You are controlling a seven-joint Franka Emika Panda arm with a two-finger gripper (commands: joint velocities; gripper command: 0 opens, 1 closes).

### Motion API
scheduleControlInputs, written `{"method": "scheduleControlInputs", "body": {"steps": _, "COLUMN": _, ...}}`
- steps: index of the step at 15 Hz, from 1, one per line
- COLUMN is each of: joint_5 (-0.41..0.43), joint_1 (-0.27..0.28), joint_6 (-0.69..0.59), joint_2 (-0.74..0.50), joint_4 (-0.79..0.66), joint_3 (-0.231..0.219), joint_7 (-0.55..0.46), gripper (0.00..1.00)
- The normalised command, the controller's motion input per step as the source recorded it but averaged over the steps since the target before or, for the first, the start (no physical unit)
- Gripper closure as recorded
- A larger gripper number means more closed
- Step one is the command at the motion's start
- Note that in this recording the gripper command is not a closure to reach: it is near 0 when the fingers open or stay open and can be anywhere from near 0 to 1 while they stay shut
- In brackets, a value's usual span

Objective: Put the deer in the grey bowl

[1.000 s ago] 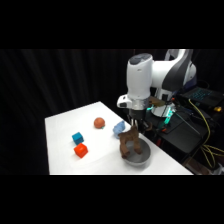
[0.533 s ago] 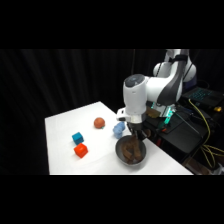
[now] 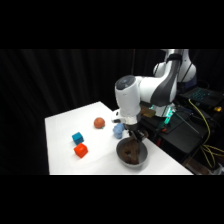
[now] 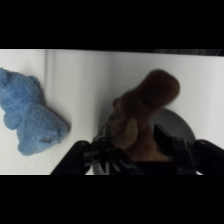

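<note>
My gripper (image 4: 139,142) has its fingers spread either side of the deer (image 4: 142,112), which lies in the grey bowl (image 3: 131,153) directly beneath. No legible writing.

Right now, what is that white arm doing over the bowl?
The white arm has lowered its gripper into the grey bowl at the table's near edge, with the brown deer between its fingers and down in the bowl. A blue soft toy lies on the table just beside the bowl.
</note>
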Motion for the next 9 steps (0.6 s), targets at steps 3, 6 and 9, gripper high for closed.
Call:
{"method": "scheduleControlInputs", "body": {"steps": 3, "joint_5": 0.068, "joint_1": -0.056, "joint_6": -0.5, "joint_2": -0.36, "joint_4": 0.09, "joint_3": -0.032, "joint_7": -0.26, "gripper": 0.0}}
{"method": "scheduleControlInputs", "body": {"steps": 6, "joint_5": 0.008, "joint_1": -0.048, "joint_6": -0.45, "joint_2": -0.43, "joint_4": 0.1, "joint_3": -0.059, "joint_7": -0.19, "gripper": 0.0}}
{"method": "scheduleControlInputs", "body": {"steps": 9, "joint_5": -0.001, "joint_1": -0.093, "joint_6": -0.34, "joint_2": -0.45, "joint_4": 0.12, "joint_3": -0.1, "joint_7": -0.19, "gripper": 0.0}}
